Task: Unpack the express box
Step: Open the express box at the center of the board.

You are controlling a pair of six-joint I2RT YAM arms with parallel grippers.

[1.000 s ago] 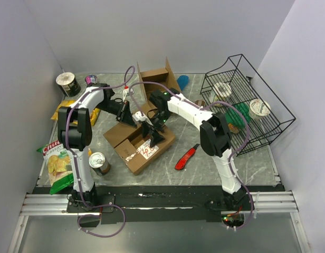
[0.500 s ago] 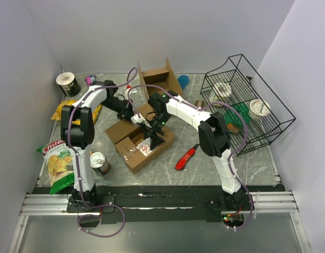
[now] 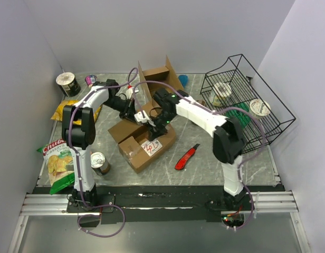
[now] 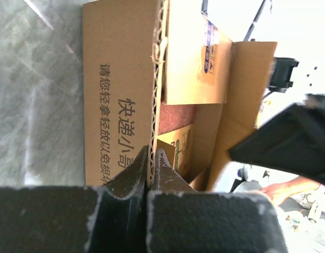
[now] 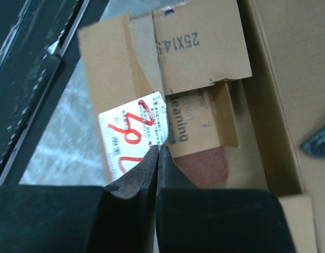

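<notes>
The express box [image 3: 137, 151] is brown cardboard and lies open mid-table, with a white label marked in red [image 3: 151, 147] on its near flap. My left gripper [image 3: 135, 115] is at the box's far-left side. In the left wrist view the left gripper [image 4: 151, 156] is shut on the corrugated edge of the box wall [image 4: 120, 79]. My right gripper [image 3: 154, 128] reaches in from the right. Seen from its wrist, the right gripper [image 5: 159, 149] is shut on the edge of the labelled flap [image 5: 132, 124]. Inside lie a smaller printed carton [image 5: 202, 118] and a reddish-brown thing [image 5: 207, 164].
A red utility knife [image 3: 187, 157] lies right of the box. A can [image 3: 99, 162] and a chips bag [image 3: 57, 164] are at the near left. A black wire rack [image 3: 257, 124] stands at the right. A second open carton [image 3: 156, 78], a cup [image 3: 67, 83] and a yellow bag [image 3: 64, 112] sit behind.
My right gripper has gone from open to shut on the labelled flap. The right arm swung its elbow to the right. The box shifted slightly; the left gripper kept its hold.
</notes>
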